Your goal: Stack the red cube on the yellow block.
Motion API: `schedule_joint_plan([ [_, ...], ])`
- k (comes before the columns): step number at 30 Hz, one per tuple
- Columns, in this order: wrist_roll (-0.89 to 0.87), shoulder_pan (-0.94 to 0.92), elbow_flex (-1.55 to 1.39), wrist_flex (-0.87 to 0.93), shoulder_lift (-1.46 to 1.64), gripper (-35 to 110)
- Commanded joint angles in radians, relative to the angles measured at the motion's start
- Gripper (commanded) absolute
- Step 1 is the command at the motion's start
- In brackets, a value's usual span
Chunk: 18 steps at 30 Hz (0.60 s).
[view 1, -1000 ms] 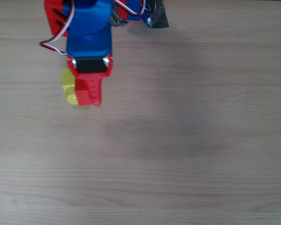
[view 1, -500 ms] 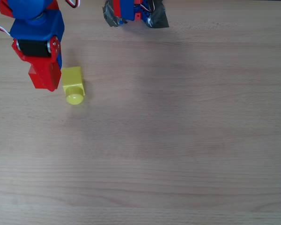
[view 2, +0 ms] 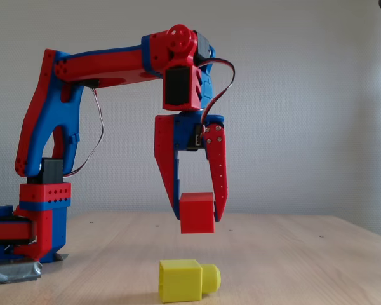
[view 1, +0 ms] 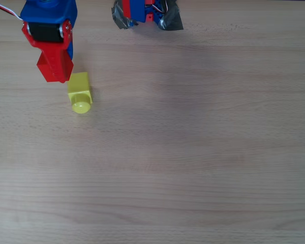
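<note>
the jaws (view 2: 197, 213) gripped the red cube (view 2: 197, 213) clear above the desk (view 2: 305, 260); the yellow block (view 1: 80, 92) lay on its side just right-and-below in the overhead view, stud (view 1: 81, 107) pointing away from the arm.

bare table (view 1: 203, 152) all around yellow block (view 1: 79, 91), red cube held in the air above it

Claw (view 2: 197, 213) pointing down — raised, fingers clamped around load.

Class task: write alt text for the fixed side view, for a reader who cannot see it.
A red and blue robot arm's gripper holds the red cube in the air above the yellow block, which lies on its side on the wooden table, its round stud pointing right.
</note>
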<state>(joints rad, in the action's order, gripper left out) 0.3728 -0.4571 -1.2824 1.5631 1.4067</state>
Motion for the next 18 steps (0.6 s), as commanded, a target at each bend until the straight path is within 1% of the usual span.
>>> schedule_joint_plan([
  [1, 0.017, 0.003, -0.015, -0.015, 0.156, 0],
  [18, 0.043, -0.002, -0.371, -0.141, 0.341, 0],
])
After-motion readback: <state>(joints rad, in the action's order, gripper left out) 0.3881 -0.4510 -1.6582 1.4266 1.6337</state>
